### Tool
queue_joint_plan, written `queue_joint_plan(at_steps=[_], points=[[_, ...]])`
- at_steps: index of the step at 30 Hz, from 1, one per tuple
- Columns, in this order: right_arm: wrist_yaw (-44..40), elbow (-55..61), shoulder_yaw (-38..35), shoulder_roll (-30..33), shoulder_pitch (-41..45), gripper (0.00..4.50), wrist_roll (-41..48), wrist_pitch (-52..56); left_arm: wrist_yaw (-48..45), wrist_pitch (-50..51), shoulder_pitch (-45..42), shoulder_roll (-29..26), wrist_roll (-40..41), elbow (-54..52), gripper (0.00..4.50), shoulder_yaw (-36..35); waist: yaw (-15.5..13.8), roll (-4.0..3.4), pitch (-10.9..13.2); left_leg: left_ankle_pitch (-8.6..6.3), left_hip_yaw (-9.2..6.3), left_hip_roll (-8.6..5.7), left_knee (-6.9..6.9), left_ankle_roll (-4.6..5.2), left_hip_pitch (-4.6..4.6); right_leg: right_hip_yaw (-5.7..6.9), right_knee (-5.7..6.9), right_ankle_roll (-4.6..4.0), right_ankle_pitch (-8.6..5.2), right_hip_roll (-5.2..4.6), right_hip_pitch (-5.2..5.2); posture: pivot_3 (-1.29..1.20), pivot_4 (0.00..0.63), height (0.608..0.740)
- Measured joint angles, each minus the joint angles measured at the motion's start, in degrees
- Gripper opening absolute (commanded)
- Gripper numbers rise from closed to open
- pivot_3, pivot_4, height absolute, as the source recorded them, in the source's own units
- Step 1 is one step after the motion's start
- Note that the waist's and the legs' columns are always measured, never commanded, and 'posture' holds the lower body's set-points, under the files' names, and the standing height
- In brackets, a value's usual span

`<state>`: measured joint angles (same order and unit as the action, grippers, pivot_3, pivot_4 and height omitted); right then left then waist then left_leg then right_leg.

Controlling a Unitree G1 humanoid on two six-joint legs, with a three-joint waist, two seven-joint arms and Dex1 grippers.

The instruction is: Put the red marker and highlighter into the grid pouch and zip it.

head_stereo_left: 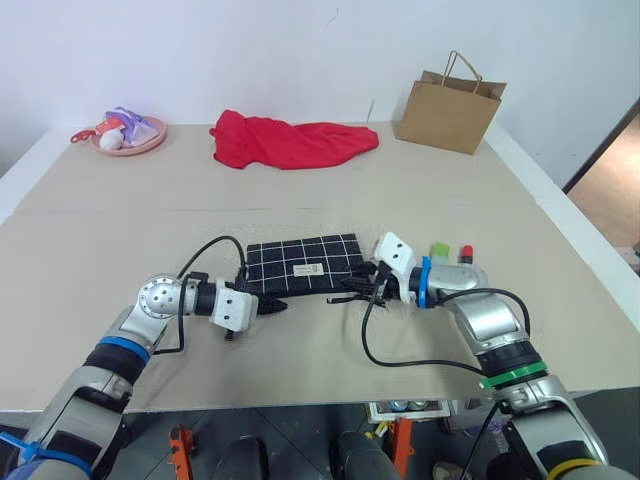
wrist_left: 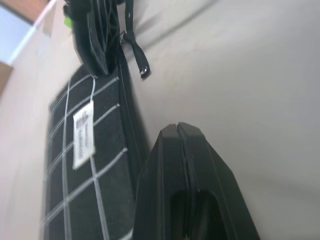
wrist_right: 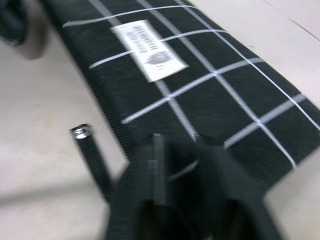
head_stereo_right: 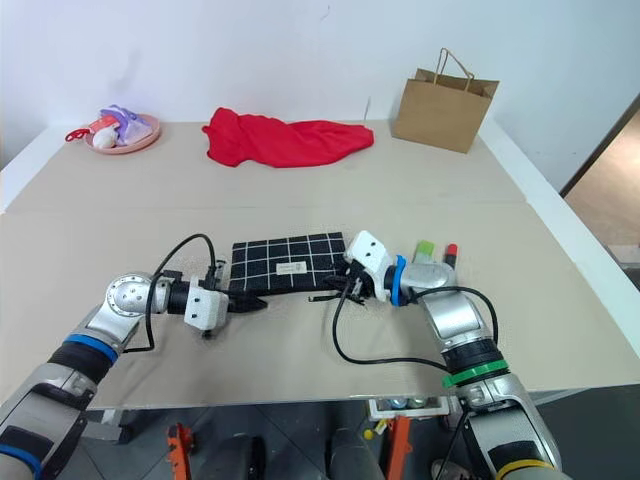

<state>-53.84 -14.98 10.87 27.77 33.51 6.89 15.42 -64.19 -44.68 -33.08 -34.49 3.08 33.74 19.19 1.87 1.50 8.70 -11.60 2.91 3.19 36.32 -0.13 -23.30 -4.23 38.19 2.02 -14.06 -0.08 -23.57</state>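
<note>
Both grippers flank the grid pouch [head_stereo_left: 302, 263] at frame centre.
Left gripper [head_stereo_left: 272, 306] pinched closed beside its near edge; right gripper [head_stereo_left: 362, 287] slightly parted at its right end; bare table [head_stereo_left: 300, 345] below.

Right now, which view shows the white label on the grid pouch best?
The right wrist view: the white label sits large on the grid pouch, with print lines visible though unreadable. The left wrist view shows it smaller and at a slant. In the eye views it is only a small white patch.

My beige table [head_stereo_left: 330, 195] meets a plain white wall [head_stereo_left: 250, 50] along its far edge; past its right edge I see wooden floor [head_stereo_left: 610, 195].
</note>
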Motion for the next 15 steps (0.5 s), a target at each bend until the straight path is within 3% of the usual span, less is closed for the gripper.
queue_joint_plan(at_steps=[1,4,7,15], points=[[-0.1,-0.1,-0.1,0.0,0.2,3.10,0.0,0.0,0.3,0.1,0.1,-0.1,-0.3,-0.1,0.00,-0.1,0.0,0.00,0.0,0.00,0.00,0.00,-0.03,0.00,-0.01,0.00,0.00,0.00,0.00,0.00,-0.01,0.00,0.150,0.740],[-0.8,-0.1,-0.1,0.0,0.5,4.37,0.2,0.2,3.0,-0.3,0.2,-0.5,-2.3,0.2,0.00,-1.4,0.0,-0.01,0.0,0.00,-0.06,0.07,-0.11,0.01,0.00,0.02,0.00,-0.06,-0.04,0.10,-0.03,0.00,0.150,0.740],[-1.6,0.0,0.0,0.0,0.1,4.45,0.2,0.2,7.5,-0.2,0.1,-0.5,-4.2,2.1,0.00,-3.4,-0.1,-0.02,0.0,0.00,-0.05,0.13,-0.11,0.01,0.00,0.02,0.00,-0.10,-0.01,0.16,-0.04,0.00,0.150,0.740],[-2.1,0.0,0.0,0.0,-0.3,4.45,0.3,0.1,7.2,2.8,0.3,-0.4,-0.6,3.2,0.00,-6.5,-0.1,0.03,0.0,0.00,0.01,0.17,-0.11,0.01,-0.16,0.01,0.01,-0.13,0.02,0.17,-0.24,0.00,0.150,0.740]])
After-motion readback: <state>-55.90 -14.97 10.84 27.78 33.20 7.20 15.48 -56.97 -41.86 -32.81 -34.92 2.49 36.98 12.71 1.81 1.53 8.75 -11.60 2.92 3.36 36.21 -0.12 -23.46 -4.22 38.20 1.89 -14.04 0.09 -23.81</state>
